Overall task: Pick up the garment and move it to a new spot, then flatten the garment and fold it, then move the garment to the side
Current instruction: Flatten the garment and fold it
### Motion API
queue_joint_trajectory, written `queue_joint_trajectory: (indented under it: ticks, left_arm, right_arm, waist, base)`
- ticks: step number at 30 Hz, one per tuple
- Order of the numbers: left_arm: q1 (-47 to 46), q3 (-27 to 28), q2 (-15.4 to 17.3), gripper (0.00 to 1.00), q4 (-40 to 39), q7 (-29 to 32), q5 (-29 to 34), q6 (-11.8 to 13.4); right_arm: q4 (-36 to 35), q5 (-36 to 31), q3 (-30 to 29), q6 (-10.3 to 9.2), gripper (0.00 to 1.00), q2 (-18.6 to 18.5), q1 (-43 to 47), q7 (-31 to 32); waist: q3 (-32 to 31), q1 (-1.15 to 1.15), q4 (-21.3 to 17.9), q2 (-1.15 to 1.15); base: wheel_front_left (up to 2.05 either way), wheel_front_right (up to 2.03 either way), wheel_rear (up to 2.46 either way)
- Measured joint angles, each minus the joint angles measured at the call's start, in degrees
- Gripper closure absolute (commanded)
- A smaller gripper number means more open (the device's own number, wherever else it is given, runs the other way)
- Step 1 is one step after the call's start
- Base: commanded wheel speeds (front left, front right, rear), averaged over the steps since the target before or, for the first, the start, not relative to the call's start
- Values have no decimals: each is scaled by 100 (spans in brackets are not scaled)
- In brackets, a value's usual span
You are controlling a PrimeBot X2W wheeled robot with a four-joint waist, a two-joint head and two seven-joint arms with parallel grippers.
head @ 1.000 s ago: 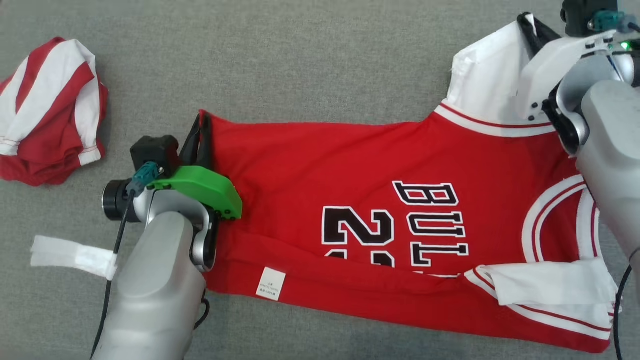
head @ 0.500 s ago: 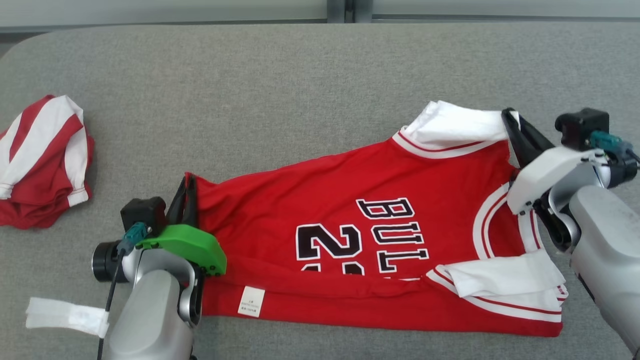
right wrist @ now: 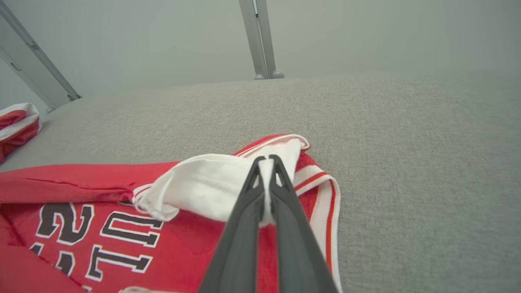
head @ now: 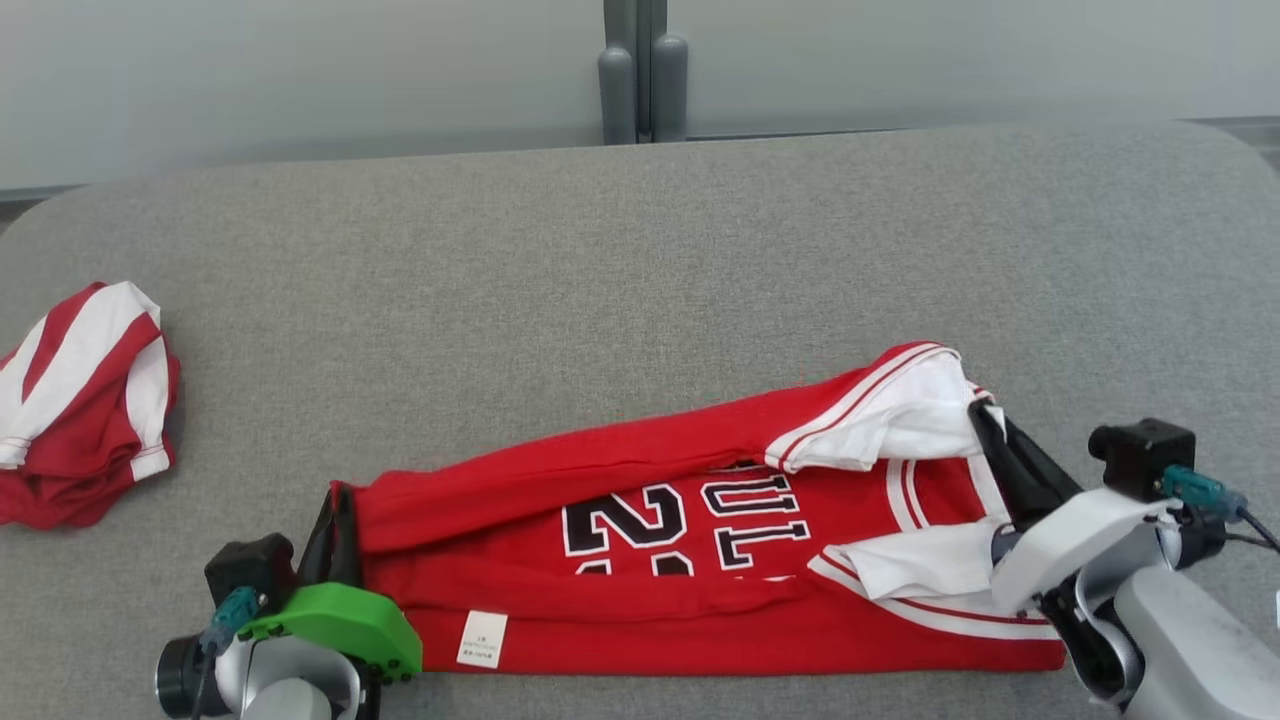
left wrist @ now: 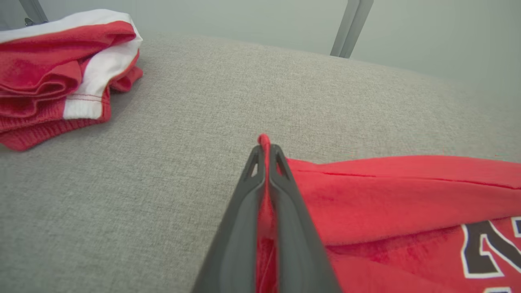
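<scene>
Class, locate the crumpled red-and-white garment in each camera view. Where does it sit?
Head view: crumpled garment, far left, mid-height.
Left wrist view: crumpled garment, upper left corner.
Right wrist view: crumpled garment, left edge, partly cut off.
Shared landmark: grey post beyond the table's far edge.

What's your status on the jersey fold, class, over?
Left gripper shut on jersey hem corner. Right gripper shut on white shoulder. Far edge folded over lettering. Other garment lies apart, left.

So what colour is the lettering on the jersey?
Black with white outlines on the red jersey; clearest in head view.
</scene>
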Motion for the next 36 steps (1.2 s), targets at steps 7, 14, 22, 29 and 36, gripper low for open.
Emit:
queue_joint_trajectory:
  ticks: [7, 14, 22, 29, 36]
  left_arm:
    - [480, 347, -8, 100, -102, 0, 40, -3]
    - [719, 405, -20, 0, 9, 0, -25, -25]
    - [1045, 483, -18, 0, -477, 0, -16, 153]
    - [1172, 289, -20, 0, -703, 0, 37, 186]
    - [1055, -57, -21, 0, -826, 0, 27, 234]
  right_arm:
    - [-187, -169, -386, 0, 100, 183, 821, 16]
    - [-162, -458, -680, 0, 0, 413, 1172, 152]
    - [-172, -836, -1220, 0, 0, 615, 1188, 88]
    - [197, -1233, -1380, 0, 0, 887, 978, 352]
    - [1146, -1750, -1818, 0, 0, 1051, 689, 590]
  waist:
    - [-313, 0, -90, 0]
    - [-483, 0, -190, 0]
    - [-529, 0, -183, 0]
    - [-453, 0, -4, 0]
    - [-272, 0, 279, 0]
  base:
    - [0, 0, 0]
    - [0, 0, 0]
    - [0, 0, 0]
    - [0, 0, 0]
    - [0, 0, 0]
